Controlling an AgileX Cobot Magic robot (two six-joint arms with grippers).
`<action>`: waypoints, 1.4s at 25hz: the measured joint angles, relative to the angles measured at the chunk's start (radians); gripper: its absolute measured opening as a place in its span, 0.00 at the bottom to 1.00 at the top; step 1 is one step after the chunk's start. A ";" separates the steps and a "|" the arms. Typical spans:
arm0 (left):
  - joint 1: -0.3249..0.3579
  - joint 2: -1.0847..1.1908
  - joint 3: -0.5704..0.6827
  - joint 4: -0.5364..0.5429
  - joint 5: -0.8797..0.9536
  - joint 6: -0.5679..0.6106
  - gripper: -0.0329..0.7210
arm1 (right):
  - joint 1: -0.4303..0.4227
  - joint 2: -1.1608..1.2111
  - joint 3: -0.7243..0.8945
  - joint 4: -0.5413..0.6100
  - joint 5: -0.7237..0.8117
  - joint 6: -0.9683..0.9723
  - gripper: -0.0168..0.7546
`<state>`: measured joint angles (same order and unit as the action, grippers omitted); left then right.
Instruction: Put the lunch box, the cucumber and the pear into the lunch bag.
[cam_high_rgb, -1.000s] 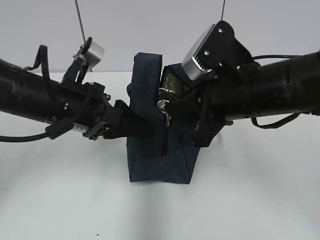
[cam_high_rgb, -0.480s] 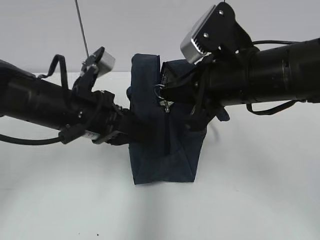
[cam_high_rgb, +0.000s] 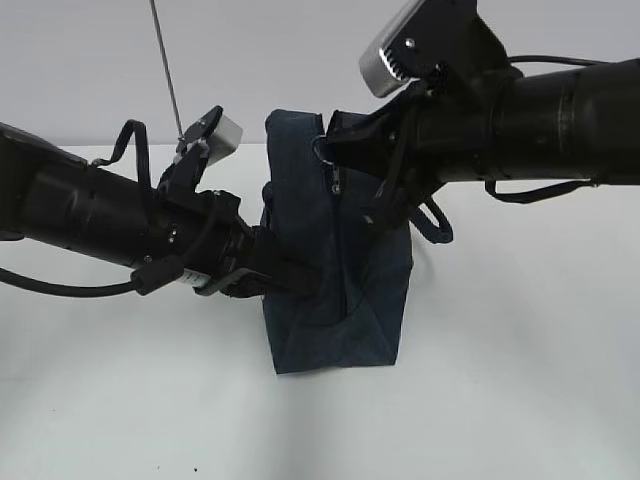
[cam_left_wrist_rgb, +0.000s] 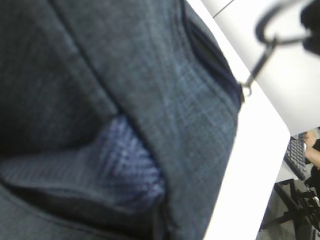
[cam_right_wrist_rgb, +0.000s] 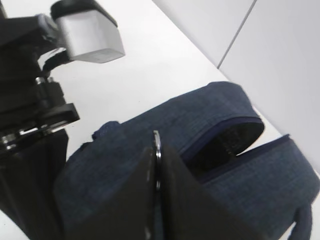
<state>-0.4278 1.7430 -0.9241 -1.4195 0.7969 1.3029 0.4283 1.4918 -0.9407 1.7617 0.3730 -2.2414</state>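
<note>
The navy lunch bag (cam_high_rgb: 335, 310) stands upright mid-table. My right gripper (cam_high_rgb: 335, 152) is shut on the zipper's metal ring pull (cam_high_rgb: 322, 150) at the bag's top front corner. The right wrist view shows the ring (cam_right_wrist_rgb: 157, 142) pinched edge-on between the dark fingers, and a short dark gap (cam_right_wrist_rgb: 225, 142) still open along the bag's top. My left gripper (cam_high_rgb: 290, 280) grips the bag's left side, with fabric (cam_left_wrist_rgb: 150, 75) filling its wrist view and hiding the jaws. The ring also shows there (cam_left_wrist_rgb: 270, 25). The lunch box, cucumber and pear are out of view.
The bag's loop handle (cam_high_rgb: 437, 222) hangs at its right under my right arm. The white table (cam_high_rgb: 520, 380) runs back to a pale wall. A thin rod (cam_high_rgb: 165, 70) rises behind my left arm. The left arm's silver camera block (cam_right_wrist_rgb: 90, 35) sits close to the bag.
My right gripper has risen with the ring pull, drawing the zipper up the bag's front; the foil-lined opening seen earlier is closed from the front. My left arm and the bag shifted slightly right.
</note>
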 joint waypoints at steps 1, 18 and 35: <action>0.000 0.000 0.000 0.000 0.009 0.000 0.04 | 0.000 0.002 -0.010 0.000 -0.010 -0.005 0.03; 0.000 0.000 -0.002 0.163 0.049 -0.120 0.03 | -0.108 0.206 -0.196 0.020 0.122 0.061 0.03; 0.000 0.000 -0.003 0.232 0.061 -0.219 0.03 | -0.254 0.434 -0.504 -0.247 0.411 0.477 0.03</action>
<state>-0.4278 1.7430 -0.9275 -1.1873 0.8579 1.0837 0.1748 1.9256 -1.4450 1.5144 0.7837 -1.7645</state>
